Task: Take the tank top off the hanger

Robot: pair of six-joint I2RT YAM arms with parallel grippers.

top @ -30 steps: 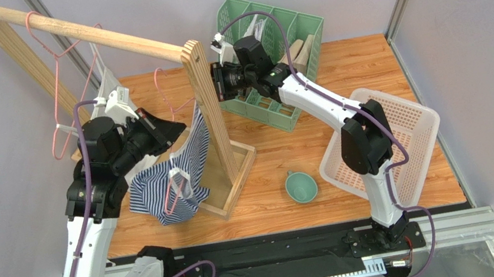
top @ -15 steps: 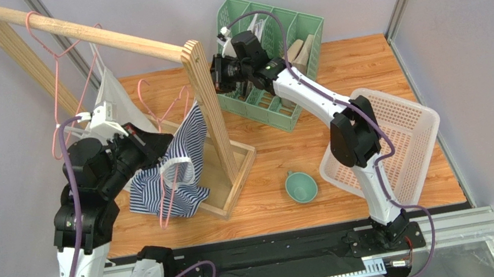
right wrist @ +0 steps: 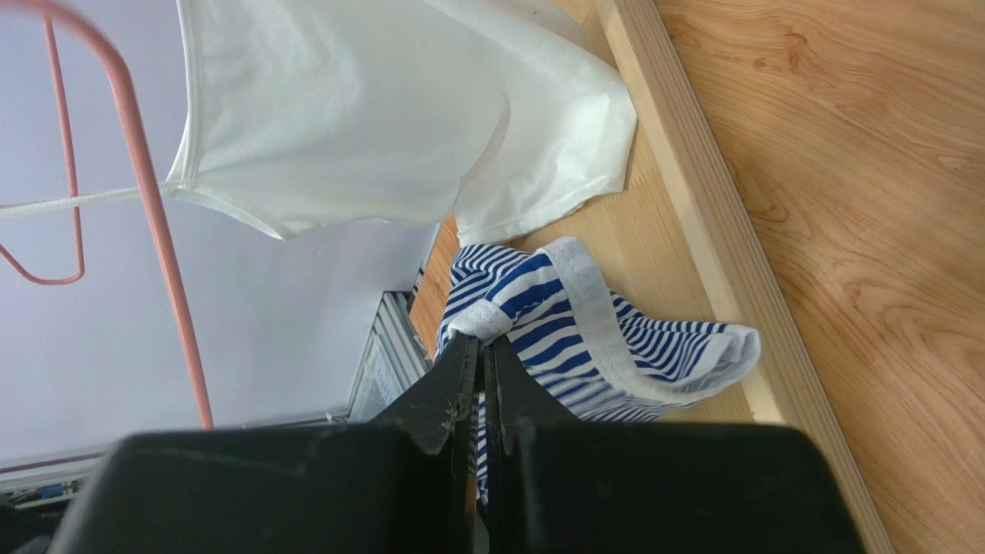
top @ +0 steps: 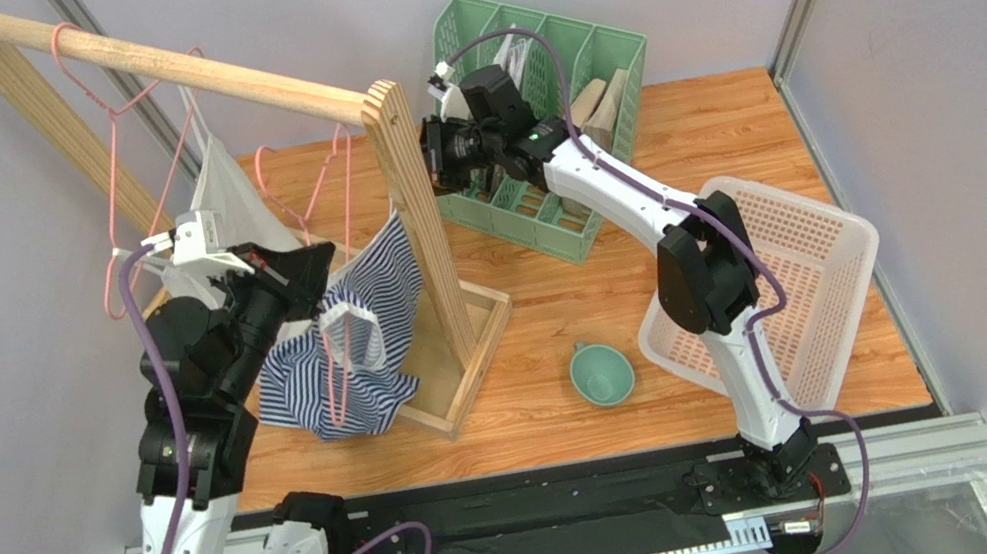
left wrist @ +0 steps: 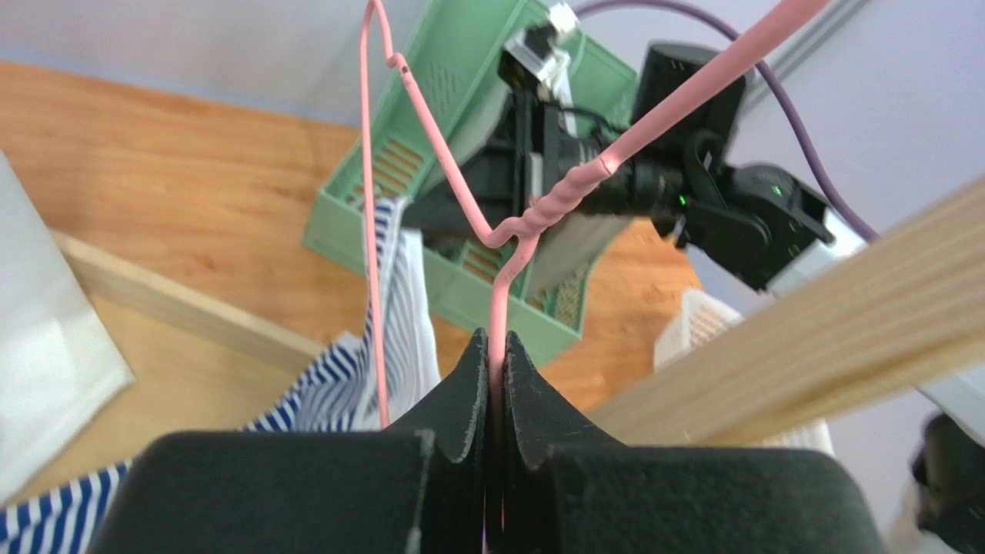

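The left pincer is pressed together on the wire of the pink hanger, just left of the wooden rack post. The striped tank top droops from that hanger against the post's left face, with its lower folds near the post's foot. From right of the post, the right pincer pinches the top's white-trimmed edge.

Readable text: none could be made out in any view.
Tank top: blue and white stripes, no lettering legible.
White tag beside the green crate: too small to read.
White plate atop the left arm: too small to read.
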